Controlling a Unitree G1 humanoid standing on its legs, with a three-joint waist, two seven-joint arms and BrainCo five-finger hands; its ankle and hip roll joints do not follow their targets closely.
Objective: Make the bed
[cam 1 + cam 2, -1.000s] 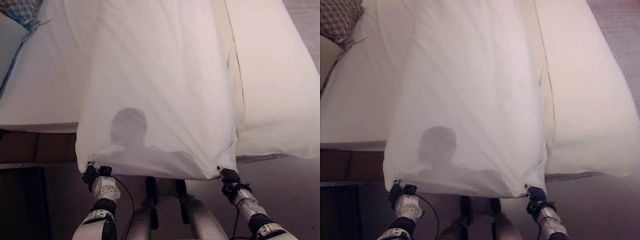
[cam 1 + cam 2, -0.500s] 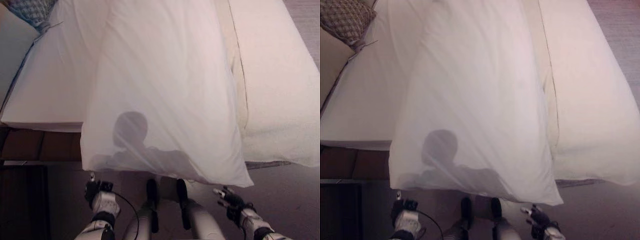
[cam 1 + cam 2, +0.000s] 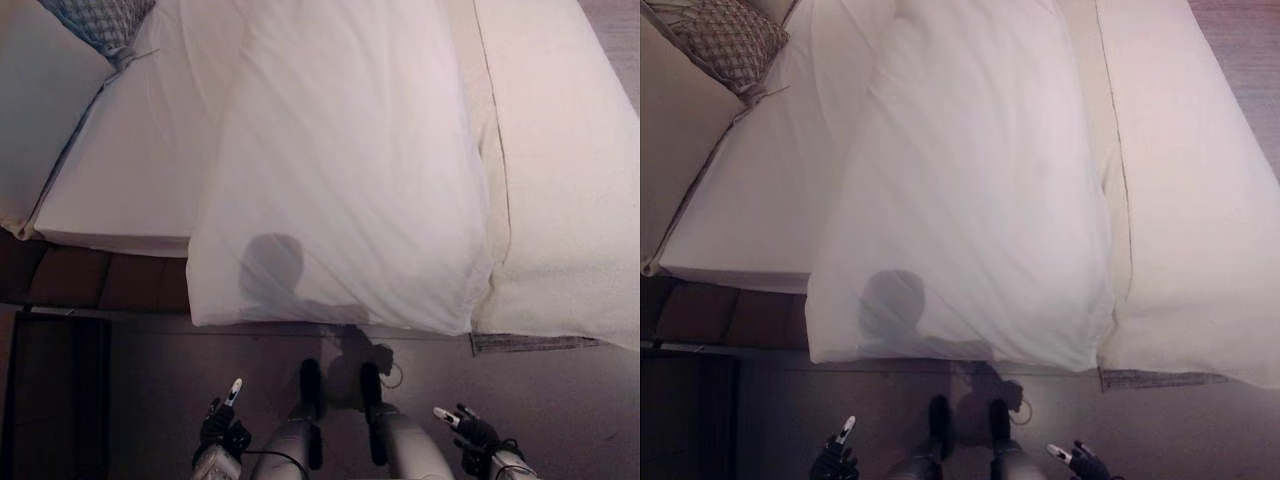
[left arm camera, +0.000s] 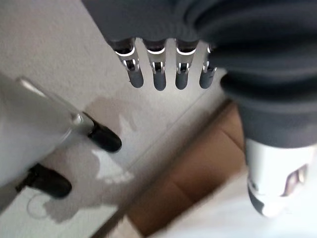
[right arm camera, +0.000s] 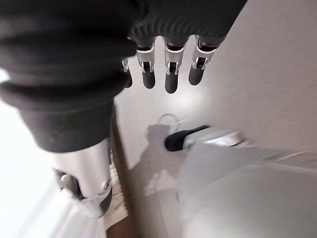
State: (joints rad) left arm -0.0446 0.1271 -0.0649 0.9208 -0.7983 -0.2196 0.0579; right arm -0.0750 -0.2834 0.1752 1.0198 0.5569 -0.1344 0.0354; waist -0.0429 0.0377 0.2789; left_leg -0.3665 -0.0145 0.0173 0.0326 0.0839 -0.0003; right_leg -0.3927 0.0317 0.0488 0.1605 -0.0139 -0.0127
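My fingers [image 4: 156, 74] on the left hand [image 3: 222, 432] hang straight and hold nothing, and the right hand [image 3: 470, 432] shows the same in its wrist view: fingers [image 5: 168, 74] extended, empty, over bare floor [image 3: 560, 400]. Both hands sit low, off the bed [image 3: 120, 160], with a stretch of floor between them and the cloth.

The white sheet [image 3: 340, 170] lies directly ahead of both hands, draped over the bed's near side. Its long axis runs away from me, up across the mattress; its near hem [image 3: 330, 322] runs crosswise, hanging just past the mattress edge above the floor. The hem's 2 near corners line up fairly well with my 2 hands, the left corner ahead of the left hand and the right corner ahead of the right, so neither hand looks clearly closer. To the right, just beside the sheet and overlapping its edge, lies a thicker cream duvet [image 3: 570, 180]. A patterned cushion [image 3: 100, 20] sits at the far left.

I judge the sheet covers only a middle band of the bed; the left part of the mattress is bare, so spreading leftward remains to be done.
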